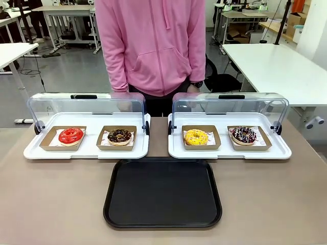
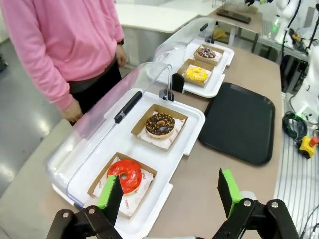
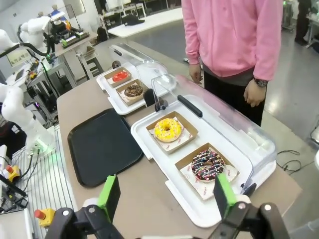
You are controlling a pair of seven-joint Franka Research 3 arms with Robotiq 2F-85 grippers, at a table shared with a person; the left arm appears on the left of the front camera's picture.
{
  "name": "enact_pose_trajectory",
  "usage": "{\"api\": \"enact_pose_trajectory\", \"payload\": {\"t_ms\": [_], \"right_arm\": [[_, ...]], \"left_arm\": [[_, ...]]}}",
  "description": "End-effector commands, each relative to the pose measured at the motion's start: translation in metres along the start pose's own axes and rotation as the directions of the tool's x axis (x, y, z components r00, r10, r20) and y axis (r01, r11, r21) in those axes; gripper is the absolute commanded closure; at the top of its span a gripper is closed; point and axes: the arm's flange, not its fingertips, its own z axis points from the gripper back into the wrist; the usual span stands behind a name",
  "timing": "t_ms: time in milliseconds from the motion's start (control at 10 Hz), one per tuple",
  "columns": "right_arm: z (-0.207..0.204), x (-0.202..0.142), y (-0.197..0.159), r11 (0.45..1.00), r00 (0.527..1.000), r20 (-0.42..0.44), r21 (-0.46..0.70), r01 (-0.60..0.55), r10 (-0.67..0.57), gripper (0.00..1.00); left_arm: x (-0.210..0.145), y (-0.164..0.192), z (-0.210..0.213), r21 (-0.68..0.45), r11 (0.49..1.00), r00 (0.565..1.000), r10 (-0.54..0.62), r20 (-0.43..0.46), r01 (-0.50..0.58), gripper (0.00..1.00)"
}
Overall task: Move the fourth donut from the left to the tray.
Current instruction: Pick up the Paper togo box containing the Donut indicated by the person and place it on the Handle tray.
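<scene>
Right wrist view: spread right gripper (image 3: pixel 166 186) faces fourth donut (image 3: pixel 208 165)

Several white tables (image 1: pixel 276 66) stand on grey floor (image 1: pixel 66 71).

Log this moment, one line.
fourth donut: on right white tray | black tray: donut not yet on it | left jaws: open, empty | right jaws: open, empty
</scene>
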Motion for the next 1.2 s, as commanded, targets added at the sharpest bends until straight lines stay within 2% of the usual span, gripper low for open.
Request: {"api": "enact_pose_trajectory", "payload": {"t_ms": [0,100,200,1100], "right_arm": [[0.0023,0.0024,0.0008,1.0,1.0,0.009,0.001,-0.029,0.029,0.0],[0.0,0.0,0.0,1.0,1.0,0.0,0.0,0.0,0.0,0.0],[0.0,0.0,0.0,1.0,1.0,0.0,0.0,0.0,0.0,0.0],[0.0,0.0,0.0,1.0,1.0,0.0,0.0,0.0,0.0,0.0]], "left_arm": [[-0.0019,0.0025,-0.0023,0.001,1.0,0.999,-0.031,0.043,0.031,0.0],[-0.0032,0.0049,-0.0049,0.0,0.999,0.998,-0.041,0.047,0.041,0.0],[-0.0008,0.001,-0.0006,0.004,1.0,1.0,-0.005,0.011,0.005,0.0],[-0.0008,0.001,-0.0006,0.004,1.0,1.0,-0.005,0.011,0.005,0.0]]}}
